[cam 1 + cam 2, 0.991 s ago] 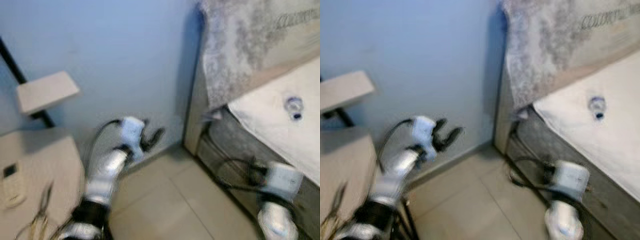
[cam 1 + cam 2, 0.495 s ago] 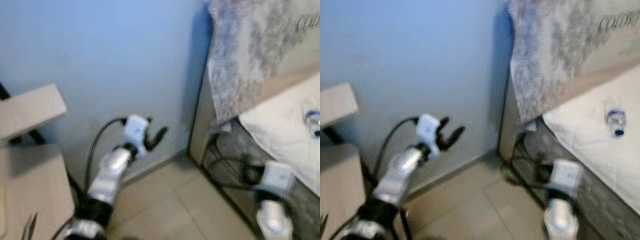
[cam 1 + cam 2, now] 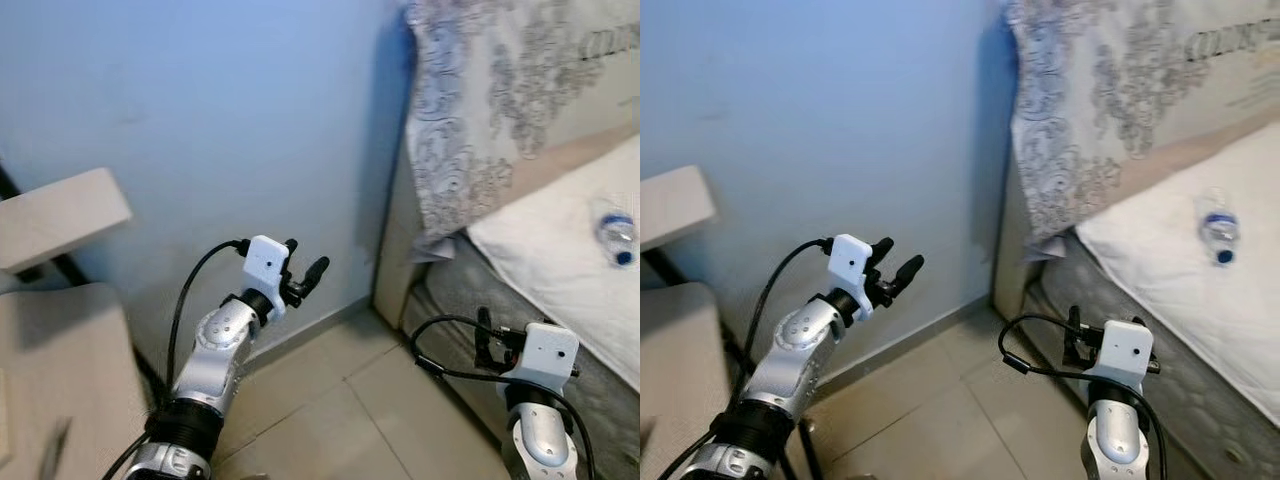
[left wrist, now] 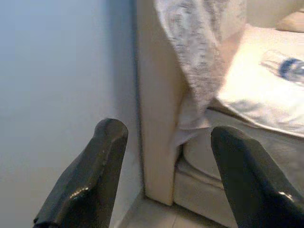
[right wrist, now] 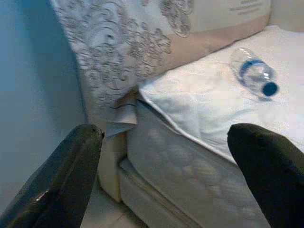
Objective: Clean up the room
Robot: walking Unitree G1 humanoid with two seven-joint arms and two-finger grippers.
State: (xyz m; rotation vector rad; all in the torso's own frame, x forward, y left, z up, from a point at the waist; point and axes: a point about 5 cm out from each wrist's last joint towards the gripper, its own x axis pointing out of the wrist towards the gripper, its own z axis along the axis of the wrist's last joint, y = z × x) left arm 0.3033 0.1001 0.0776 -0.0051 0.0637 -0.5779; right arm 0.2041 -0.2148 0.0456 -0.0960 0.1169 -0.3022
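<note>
A clear plastic bottle [image 3: 614, 228] with a blue cap lies on its side on the white mattress [image 3: 545, 250] at the right. My left gripper [image 3: 303, 275] is raised in front of the blue wall, open and holding nothing, well left of the bed. In the left wrist view its fingers [image 4: 102, 166] frame the bed corner, with the bottle [image 4: 285, 66] off to the upper right. My right gripper [image 3: 484, 335] hangs low beside the mattress edge, open and holding nothing. Through the right wrist view the bottle [image 5: 254, 72] lies beyond its fingertips [image 5: 76, 156].
A grey patterned cloth [image 3: 480, 110] drapes over the beige headboard [image 3: 395, 250]. A pale wooden table [image 3: 50, 370] with a shelf [image 3: 55, 215] stands at the left. Beige floor tiles [image 3: 340, 410] lie between table and bed. The blue wall [image 3: 220, 110] is close ahead.
The camera has shifted a little and steadied, so the table has slid left and the blur is gone. Both arms hold much the same pose, and the bottle lies where it was.
</note>
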